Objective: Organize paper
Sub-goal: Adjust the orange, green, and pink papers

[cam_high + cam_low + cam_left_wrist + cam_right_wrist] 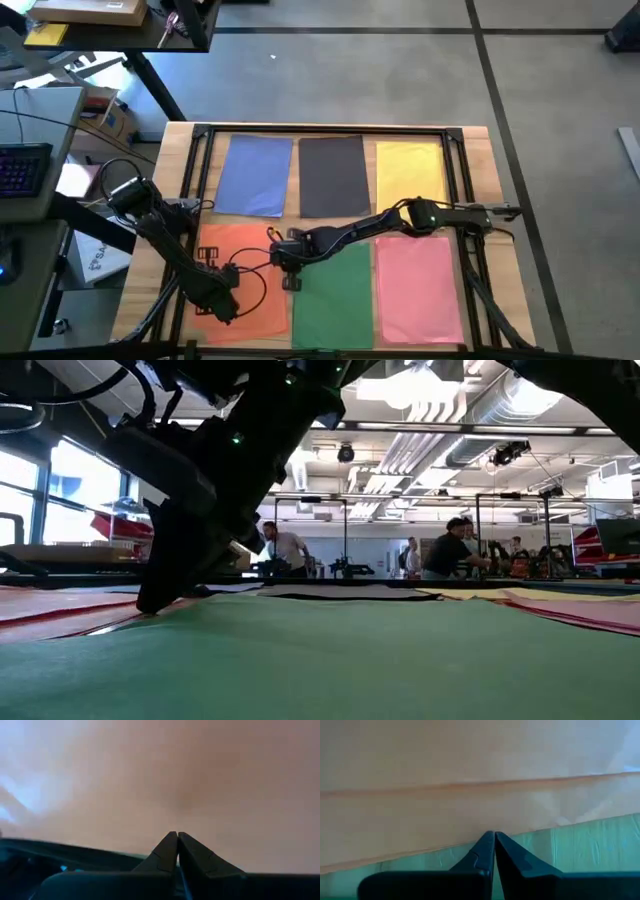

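Six piles of paper lie flat on the wooden table: blue (255,175), dark grey (333,175) and yellow (410,168) in the far row, orange (250,300), green (335,300) and pink (420,285) in the near row. My left gripper (225,300) is shut, low over the orange pile (210,780). My right gripper (287,265) is also shut. Its tips are at the orange pile's right edge (555,822), where that edge lies over the green paper (590,850). In the low view my right gripper (150,605) reaches down to the paper. My left gripper's shut fingertips (170,842) point down at the orange paper near the pile's middle; whether they touch it I cannot tell. My right gripper's shut fingertips (487,842) meet the orange sheet's right edge (530,829) from above, slanting. Whether a sheet is between them does not show.
A black frame (330,130) runs around the table's far and side edges. A desk with a keyboard (22,170) and boxes stands off the table's left. People stand in the room beyond the far edge (450,550).
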`<state>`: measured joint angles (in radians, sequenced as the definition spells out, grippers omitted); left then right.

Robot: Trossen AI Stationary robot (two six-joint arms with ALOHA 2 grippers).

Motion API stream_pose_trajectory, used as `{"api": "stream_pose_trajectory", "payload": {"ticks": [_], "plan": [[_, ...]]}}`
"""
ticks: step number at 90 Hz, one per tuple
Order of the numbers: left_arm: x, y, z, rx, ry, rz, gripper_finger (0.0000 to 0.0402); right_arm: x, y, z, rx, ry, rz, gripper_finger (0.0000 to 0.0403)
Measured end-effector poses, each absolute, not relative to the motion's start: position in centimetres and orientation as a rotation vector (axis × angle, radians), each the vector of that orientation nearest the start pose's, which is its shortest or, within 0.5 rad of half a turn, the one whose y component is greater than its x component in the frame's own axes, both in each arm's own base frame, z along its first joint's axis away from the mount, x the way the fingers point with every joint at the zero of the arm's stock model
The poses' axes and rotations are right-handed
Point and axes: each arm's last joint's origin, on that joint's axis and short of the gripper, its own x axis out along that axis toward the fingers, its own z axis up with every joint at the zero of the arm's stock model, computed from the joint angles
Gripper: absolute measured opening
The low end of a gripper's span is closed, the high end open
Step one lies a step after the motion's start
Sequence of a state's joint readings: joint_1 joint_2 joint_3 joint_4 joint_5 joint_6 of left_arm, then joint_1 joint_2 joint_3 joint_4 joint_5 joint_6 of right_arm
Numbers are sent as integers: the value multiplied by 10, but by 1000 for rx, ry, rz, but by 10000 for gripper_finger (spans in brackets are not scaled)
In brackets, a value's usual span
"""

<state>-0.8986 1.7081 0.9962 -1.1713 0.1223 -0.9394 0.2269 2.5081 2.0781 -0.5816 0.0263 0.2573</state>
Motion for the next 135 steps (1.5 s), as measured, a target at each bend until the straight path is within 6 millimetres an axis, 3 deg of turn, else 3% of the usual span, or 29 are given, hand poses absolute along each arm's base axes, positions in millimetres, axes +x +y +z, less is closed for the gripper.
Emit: {"api": "stream_pose_trajectory", "payload": {"ticks": [13,25,38,53,77,102,116,135], "plan": [[159,-208,174,52,1792,244,0,515,126,144,60,991,63,0],[161,-224,181,-134,1692,327,0,511,142,152,10,966,119,0],[158,-249,175,-352,1544,276,0,508,155,149,3,968,140,0],[151,-260,167,-489,1417,318,0,508,157,130,40,1015,102,0],[151,-262,164,-504,1256,387,0,511,157,116,73,1020,78,0],[160,-266,139,-476,1256,432,0,520,157,113,129,935,70,0],[162,-269,135,-477,1226,428,0,526,157,105,161,895,62,0],[164,-271,138,-474,1213,426,0,524,156,110,145,901,35,0]]}}
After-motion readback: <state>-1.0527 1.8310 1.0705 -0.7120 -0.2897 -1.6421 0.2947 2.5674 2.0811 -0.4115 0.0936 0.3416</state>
